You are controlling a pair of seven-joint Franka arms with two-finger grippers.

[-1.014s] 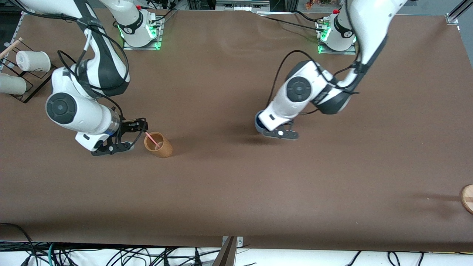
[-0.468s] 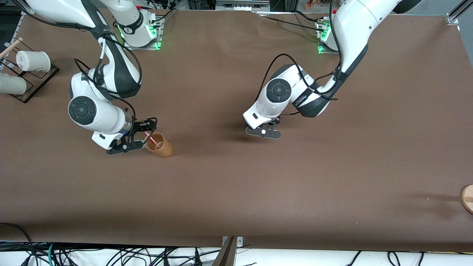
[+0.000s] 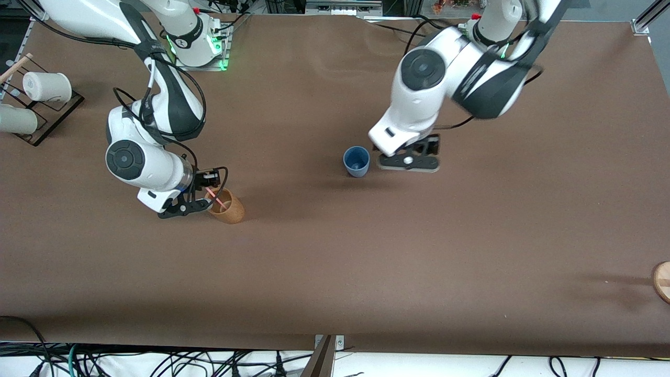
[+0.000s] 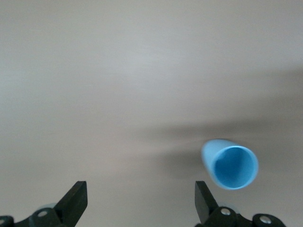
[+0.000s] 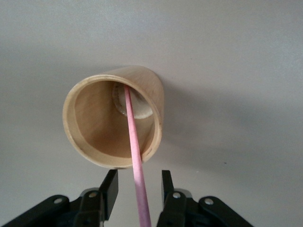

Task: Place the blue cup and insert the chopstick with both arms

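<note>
The blue cup (image 3: 356, 161) stands upright on the brown table (image 3: 335, 262), alone, just beside the left gripper (image 3: 409, 163) and toward the right arm's end of the table from it. That gripper hangs above the table with its fingers spread wide and nothing between them; in the left wrist view the cup (image 4: 230, 163) lies off to one side of the open fingers (image 4: 73, 202), not between them. So the cup looks already placed and let go.

The right gripper (image 3: 201, 192) is low over the table, right at the rim of the wooden cup (image 3: 226, 206). The chopstick (image 3: 215, 197) runs from between its fingers (image 5: 110, 187) down into that wooden cup (image 5: 113, 123), with the tip resting near the bottom. The two fingers stand a little apart on each side of the stick, and I cannot tell if they press on it or only frame it.

The chopstick seems light, thin and stiff, and I think also smooth, so it may slide or swing in a loose grip. I would take it firmly near the upper end, above the rim, and lift it straight up so the wooden cup does not tip. The blue cup seems light too and could fall from a small push at its rim, so the stick should go down into its middle.
</note>
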